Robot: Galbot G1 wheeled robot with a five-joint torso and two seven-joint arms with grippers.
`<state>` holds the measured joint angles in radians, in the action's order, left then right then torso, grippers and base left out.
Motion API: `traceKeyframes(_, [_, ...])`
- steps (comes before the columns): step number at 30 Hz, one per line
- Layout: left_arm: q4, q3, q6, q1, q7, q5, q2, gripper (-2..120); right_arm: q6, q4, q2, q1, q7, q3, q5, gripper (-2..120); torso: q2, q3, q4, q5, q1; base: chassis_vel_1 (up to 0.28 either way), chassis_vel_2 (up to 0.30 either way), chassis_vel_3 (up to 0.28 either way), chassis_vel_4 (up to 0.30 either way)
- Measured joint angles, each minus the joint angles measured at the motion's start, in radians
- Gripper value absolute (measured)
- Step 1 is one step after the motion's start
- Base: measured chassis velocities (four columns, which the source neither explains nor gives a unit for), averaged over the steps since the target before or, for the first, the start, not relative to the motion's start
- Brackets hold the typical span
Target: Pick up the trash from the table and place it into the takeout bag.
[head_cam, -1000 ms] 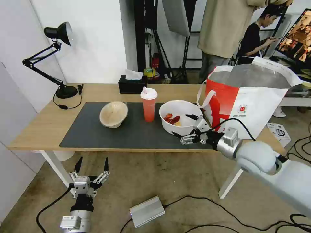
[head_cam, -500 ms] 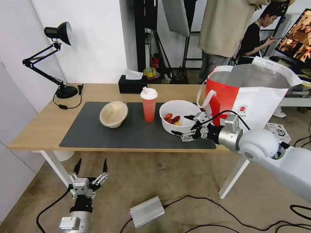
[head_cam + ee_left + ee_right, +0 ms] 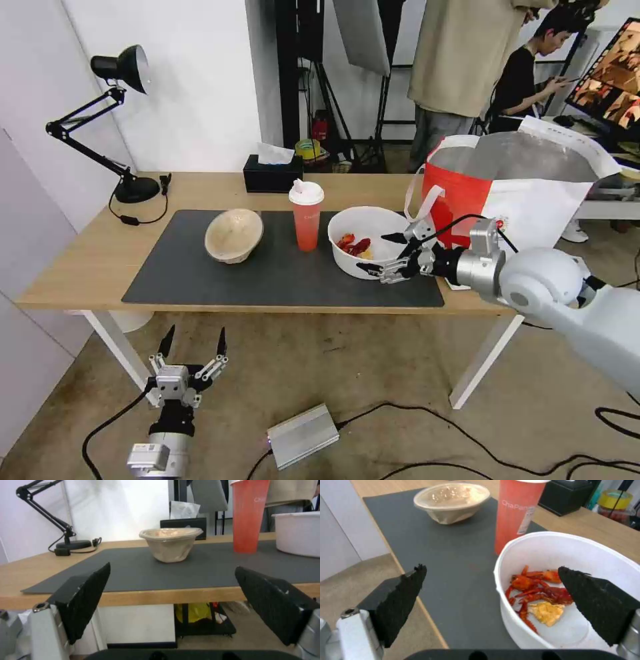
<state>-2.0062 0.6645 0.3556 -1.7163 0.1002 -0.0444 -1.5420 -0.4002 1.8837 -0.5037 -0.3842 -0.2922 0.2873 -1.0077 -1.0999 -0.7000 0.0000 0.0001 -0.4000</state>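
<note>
On the dark mat (image 3: 280,273) of the table (image 3: 87,260) stand a beige pulp bowl (image 3: 233,233), a red cup with a white lid (image 3: 307,223) and a white bowl (image 3: 363,227) holding red scraps. The red-and-white takeout bag (image 3: 520,193) stands open at the table's right end. My right gripper (image 3: 378,252) is open at the white bowl's near rim. In the right wrist view, the gripper (image 3: 491,568) has one finger over the inside of the white bowl (image 3: 573,552) and the other outside over the mat. My left gripper (image 3: 195,340) hangs open in front of the table's front edge, facing the beige bowl (image 3: 170,543).
A black desk lamp (image 3: 123,67) and a black tissue box (image 3: 272,175) stand at the table's back. A silver box (image 3: 303,437) and cables lie on the floor in front. People stand behind the table, beyond the bag.
My right gripper has risen and moved in towards the white bowl, so its fingers now sit on either side of the near rim. The left gripper has barely shifted.
</note>
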Motion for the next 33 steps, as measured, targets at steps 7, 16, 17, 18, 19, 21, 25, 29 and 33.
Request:
traceKeyframes(7, [0.008, 0.003, 0.004, 0.003, 0.002, -0.006, 0.000, 100, -0.018, -0.048, -0.021, 0.082, -0.034, 0.068, -0.010, 100, 0.000, 0.000, 0.0001, -0.0001, 0.000, 0.000, 0.000, 0.000, 0.000])
traceKeyframes(16, [0.028, 0.011, 0.029, 0.000, 0.002, -0.006, -0.005, 100, -0.030, -0.079, -0.037, 0.154, -0.068, 0.159, -0.011, 100, 0.000, 0.000, 0.0001, -0.0001, 0.000, 0.000, 0.000, 0.000, 0.000])
traceKeyframes(17, [0.028, 0.011, 0.029, 0.000, 0.002, -0.006, -0.005, 100, -0.030, -0.079, -0.037, 0.154, -0.068, 0.159, -0.011, 100, 0.000, 0.000, 0.0001, -0.0001, 0.000, 0.000, 0.000, 0.000, 0.000])
traceKeyframes(18, [0.033, 0.012, 0.034, 0.000, 0.002, -0.006, -0.005, 100, -0.031, -0.081, -0.039, 0.159, -0.070, 0.167, -0.009, 100, 0.000, 0.000, 0.0000, -0.0001, 0.000, 0.000, 0.000, 0.000, 0.000])
traceKeyframes(19, [0.037, 0.012, 0.039, -0.001, 0.002, -0.007, -0.006, 100, -0.031, -0.083, -0.042, 0.161, -0.071, 0.172, -0.008, 100, 0.000, 0.000, 0.0001, -0.0001, 0.000, 0.000, 0.000, 0.000, 0.000])
traceKeyframes(21, [0.041, 0.013, 0.045, -0.001, 0.002, -0.008, -0.007, 100, -0.033, -0.083, -0.044, 0.162, -0.072, 0.181, -0.006, 100, 0.000, 0.000, 0.0000, -0.0001, 0.000, 0.000, 0.000, 0.000, 0.000])
traceKeyframes(25, [0.041, 0.016, 0.048, -0.002, 0.002, -0.011, -0.007, 100, -0.033, -0.084, -0.047, 0.160, -0.073, 0.188, -0.001, 100, 0.000, 0.000, 0.0000, -0.0001, 0.000, 0.000, 0.000, 0.000, 0.000])
traceKeyframes(29, [0.042, 0.018, 0.049, 0.002, 0.002, -0.013, -0.007, 100, -0.033, -0.089, -0.049, 0.148, -0.077, 0.190, 0.018, 100, 0.000, 0.000, 0.0000, -0.0001, 0.000, 0.000, 0.000, 0.000, 0.000])
traceKeyframes(33, [0.046, 0.018, 0.049, 0.006, 0.002, -0.013, -0.006, 100, -0.032, -0.095, -0.051, 0.139, -0.078, 0.190, 0.029, 100, 0.000, 0.000, 0.0000, -0.0001, 0.000, 0.000, 0.000, 0.000, 0.000])
